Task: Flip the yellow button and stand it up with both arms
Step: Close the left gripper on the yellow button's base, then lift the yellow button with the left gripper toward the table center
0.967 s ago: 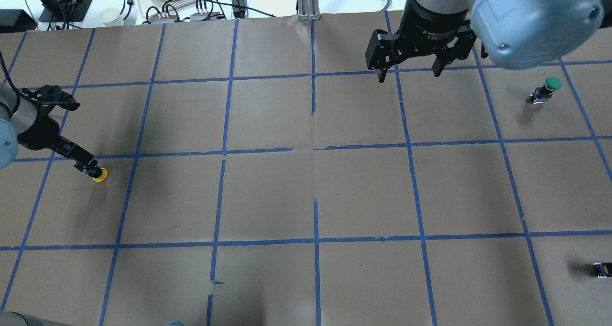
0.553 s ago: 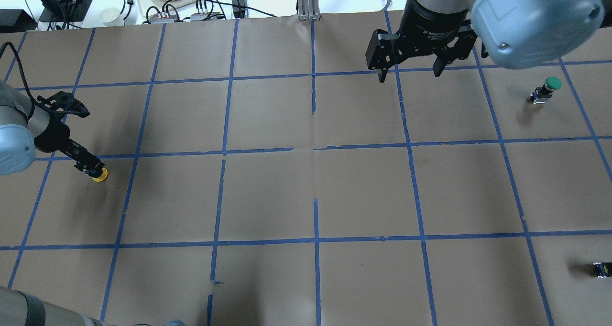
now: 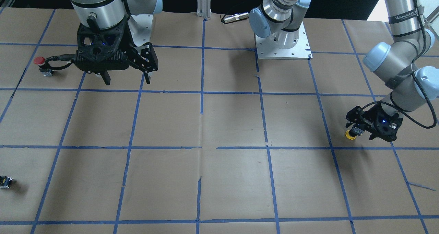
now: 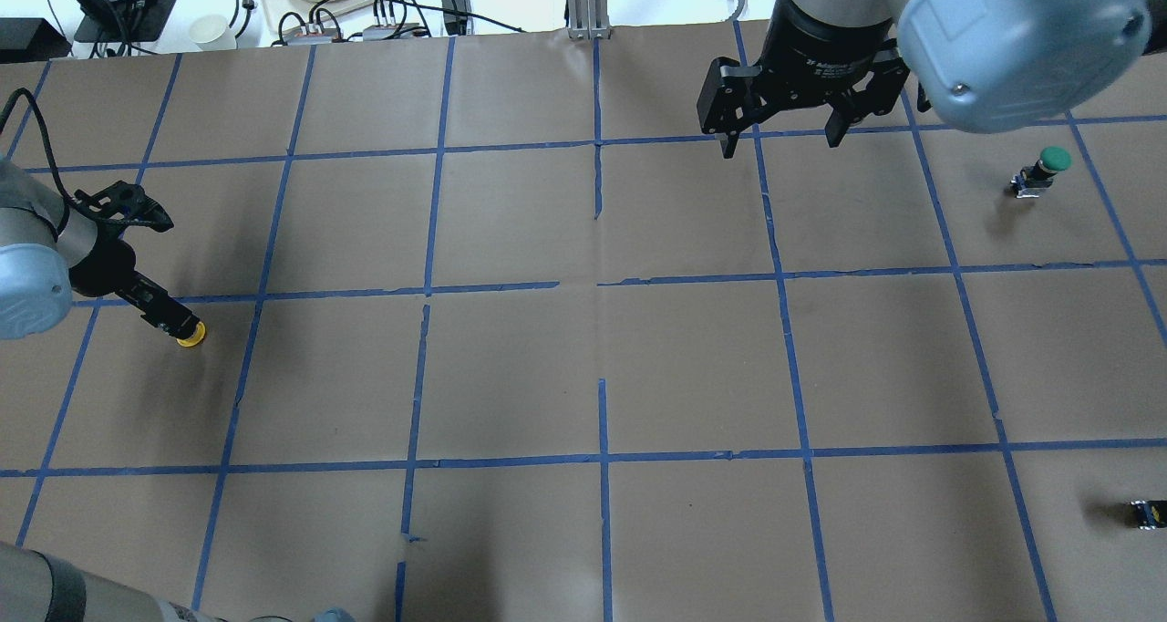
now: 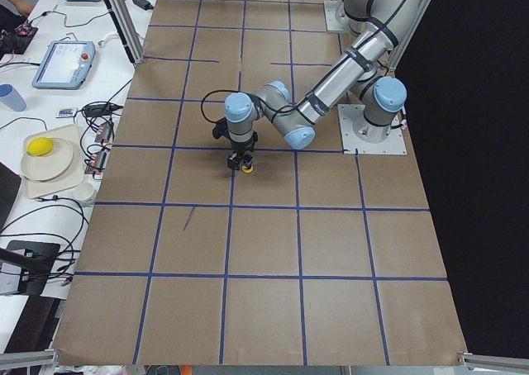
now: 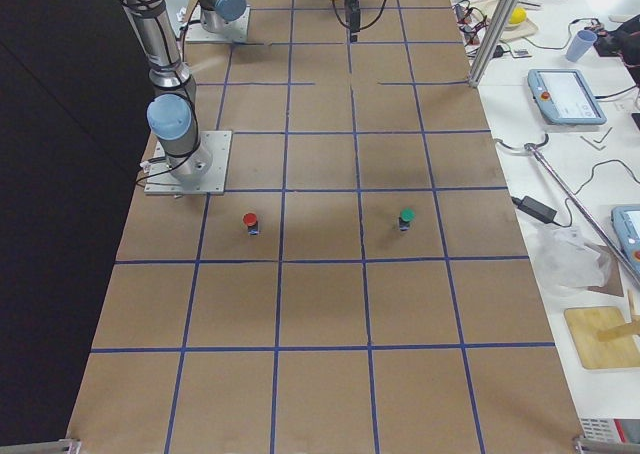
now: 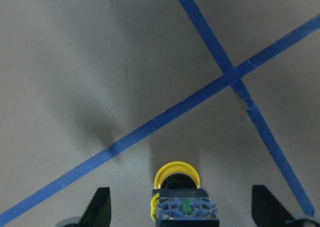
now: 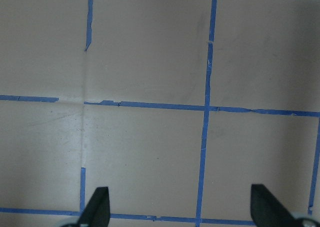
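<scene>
The yellow button [image 4: 191, 334] is standing upside down near the left edge of the table [image 4: 638, 367], midway between the fingers [image 7: 101, 207] of the left gripper [image 7: 183, 201], with its cap pointing away from the wrist. The jaws are standing wide apart, touching neither side of it. The right gripper [image 4: 780, 143], likewise spread and empty, is hovering high. Bare table is surrounding the button.
</scene>
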Available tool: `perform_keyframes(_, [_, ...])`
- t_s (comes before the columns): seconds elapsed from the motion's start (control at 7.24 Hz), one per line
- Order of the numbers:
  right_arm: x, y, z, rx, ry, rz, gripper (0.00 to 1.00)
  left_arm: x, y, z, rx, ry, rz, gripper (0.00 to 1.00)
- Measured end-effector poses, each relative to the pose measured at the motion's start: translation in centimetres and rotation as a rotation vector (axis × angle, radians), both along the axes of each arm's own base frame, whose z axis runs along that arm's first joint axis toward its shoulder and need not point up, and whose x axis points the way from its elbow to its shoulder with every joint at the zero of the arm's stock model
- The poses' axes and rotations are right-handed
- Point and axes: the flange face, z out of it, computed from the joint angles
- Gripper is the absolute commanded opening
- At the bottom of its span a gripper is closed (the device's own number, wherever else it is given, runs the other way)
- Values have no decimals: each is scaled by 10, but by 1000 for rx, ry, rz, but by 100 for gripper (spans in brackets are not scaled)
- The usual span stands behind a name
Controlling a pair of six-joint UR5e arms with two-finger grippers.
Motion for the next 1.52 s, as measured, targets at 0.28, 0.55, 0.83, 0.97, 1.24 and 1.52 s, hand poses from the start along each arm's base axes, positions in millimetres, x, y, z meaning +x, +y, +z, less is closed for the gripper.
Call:
perform_keyframes(0.28, [0,0,0,2,2,0,100,1,1,1,10,-14,3,16])
perform_keyframes(0.55, [0,0,-1,4,2,1,100,-2,-1,5,6,9,4,15])
perform_keyframes(0.83, [0,0,-2,5,2,1,100,-15,-15,30,-18,109,45,15])
perform_keyframes(0.97, [-1,0,-1,6,4,0,100,-32,-23,57,6,186,92,15])
perform_keyframes(1.24, [-2,1,-1,8,9,-3,100,-95,-29,113,96,368,206,15])
perform_keyframes(1.52, [-2,1,0,7,8,-3,100,-177,-16,147,198,579,285,12])
